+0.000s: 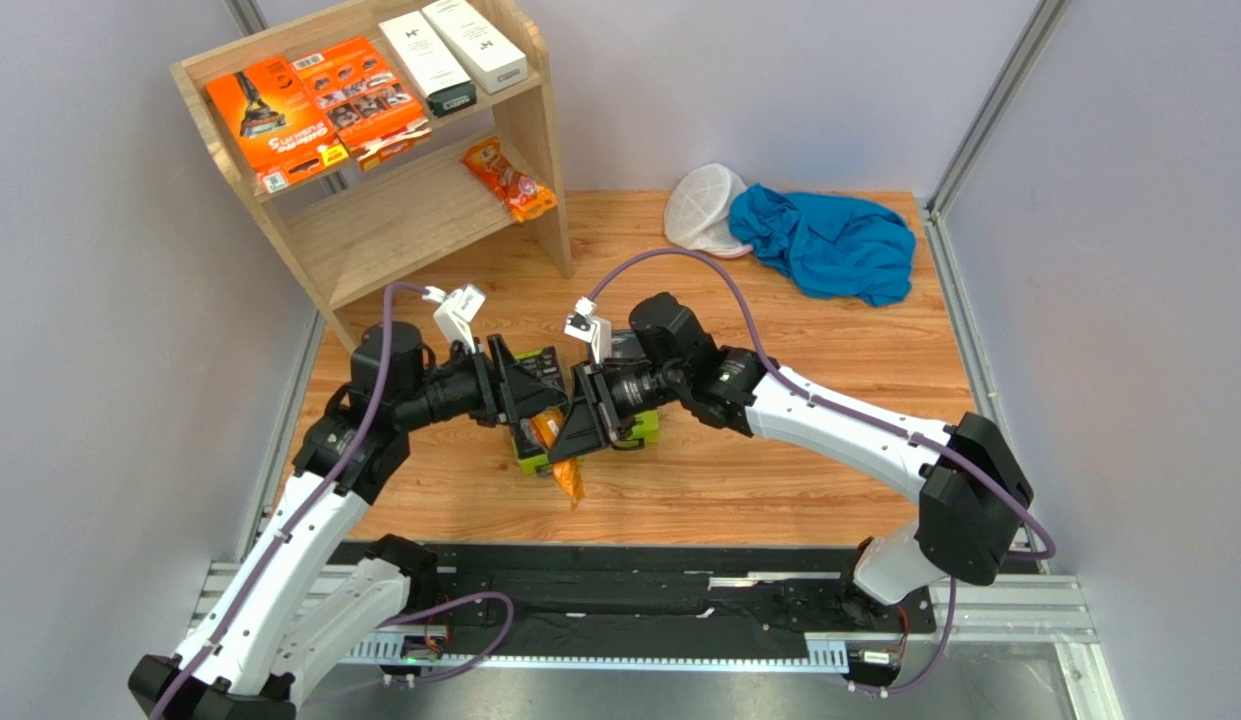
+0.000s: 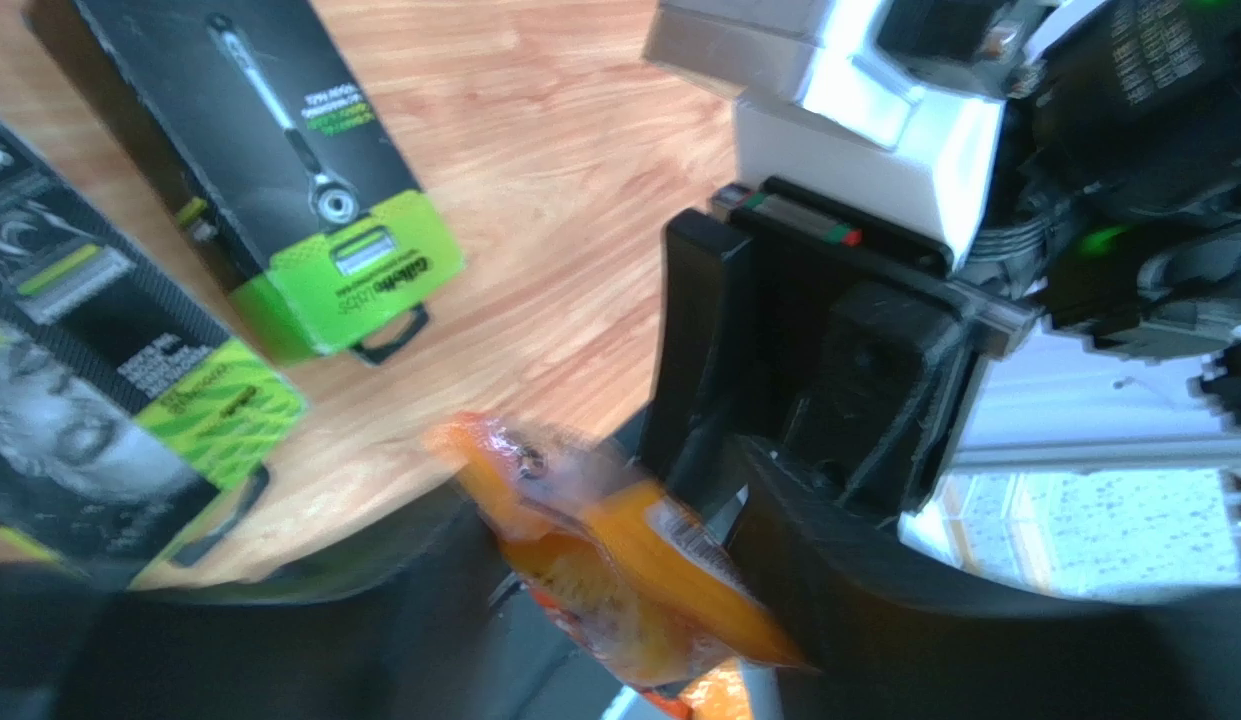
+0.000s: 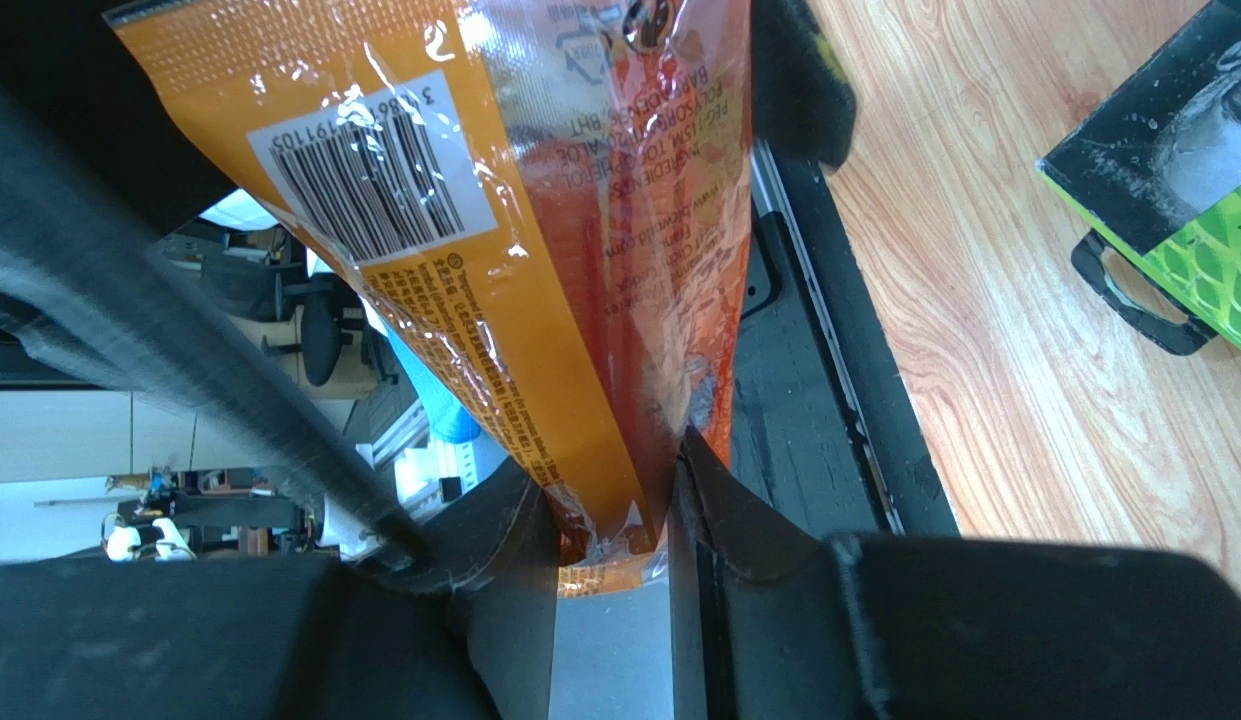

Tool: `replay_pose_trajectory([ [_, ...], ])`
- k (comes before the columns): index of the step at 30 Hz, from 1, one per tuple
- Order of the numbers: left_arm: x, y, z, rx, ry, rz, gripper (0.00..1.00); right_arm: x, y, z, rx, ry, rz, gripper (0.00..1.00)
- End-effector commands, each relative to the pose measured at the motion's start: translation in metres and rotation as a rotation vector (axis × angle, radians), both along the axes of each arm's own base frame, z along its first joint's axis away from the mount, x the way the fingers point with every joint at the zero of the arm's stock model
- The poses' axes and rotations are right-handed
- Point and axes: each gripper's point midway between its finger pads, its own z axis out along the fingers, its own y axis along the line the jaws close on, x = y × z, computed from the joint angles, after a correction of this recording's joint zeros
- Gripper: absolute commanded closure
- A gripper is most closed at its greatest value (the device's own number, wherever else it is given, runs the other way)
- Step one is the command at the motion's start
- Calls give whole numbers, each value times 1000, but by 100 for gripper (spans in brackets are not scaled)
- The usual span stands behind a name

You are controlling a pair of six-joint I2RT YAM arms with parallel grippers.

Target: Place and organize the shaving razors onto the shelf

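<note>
The right tool (image 3: 619,518) pinches one end of a small shiny orange packet (image 3: 506,225) and holds it up over the middle of the wooden bench (image 1: 822,405). The left tool (image 2: 626,600) has a finger on each side of the same packet, but the blurry view does not show if it is squeezing. Two black-and-green razor packs (image 2: 303,165) lie flat on the bench below. The light wooden shelf (image 1: 551,150) stands at the far left corner. Its top plank holds two flat orange packs (image 1: 273,120) and two slim white boxes (image 1: 426,60). Another small orange packet (image 1: 509,177) lies on the lower plank.
</note>
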Motion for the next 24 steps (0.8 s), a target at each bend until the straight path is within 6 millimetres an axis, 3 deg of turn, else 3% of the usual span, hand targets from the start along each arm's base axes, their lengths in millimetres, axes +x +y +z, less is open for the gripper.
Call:
replay_pose_trajectory([
  [1,1,2,2,0,-27,20,59,4,9,27,59,-58,-15,100],
  [2,1,2,3,-1,-28,23,70,4,9,28,58,-61,-16,100],
  [3,2,2,4,-2,-29,25,92,5,8,29,58,-67,-24,100],
  [4,2,3,4,-1,-25,29,100,7,7,28,45,-68,-43,100],
  [8,4,2,5,0,-24,33,100,12,-2,33,34,-108,-113,96],
  [10,6,2,10,-8,-36,41,100,19,-9,29,16,-123,-182,87],
  [11,7,2,11,-11,-39,43,100,20,-15,38,32,-137,-220,77],
  [12,9,2,15,-23,-48,49,100,21,-20,41,36,-125,-257,57],
  [14,13,-1,24,-46,-81,47,100,29,-31,34,33,-124,-343,40],
  [15,14,-3,29,-65,-92,44,100,26,-40,51,82,-142,-369,28],
  [16,14,-6,35,-84,-109,28,100,28,-43,59,123,-139,-404,24],
  [17,16,-8,38,-100,-122,21,100,27,-51,49,122,-125,-427,21],
  [18,19,-11,52,-142,-164,14,100,26,-56,52,150,-120,-442,16],
  [19,18,-14,57,-162,-185,-8,100,20,-62,79,267,-124,-446,15],
  [20,20,-17,59,-176,-198,-20,100,18,-67,69,279,-102,-456,14],
  [21,22,-20,72,-217,-238,-28,100,15,-69,71,314,-85,-459,11],
  [22,20,-23,79,-244,-262,-56,100,9,-74,92,415,-105,-447,11],
  [23,22,-27,78,-263,-262,-74,100,8,-76,94,440,-68,-454,11],
  [24,20,-30,97,-330,-319,-98,100,6,-78,80,435,-46,-459,10],
])
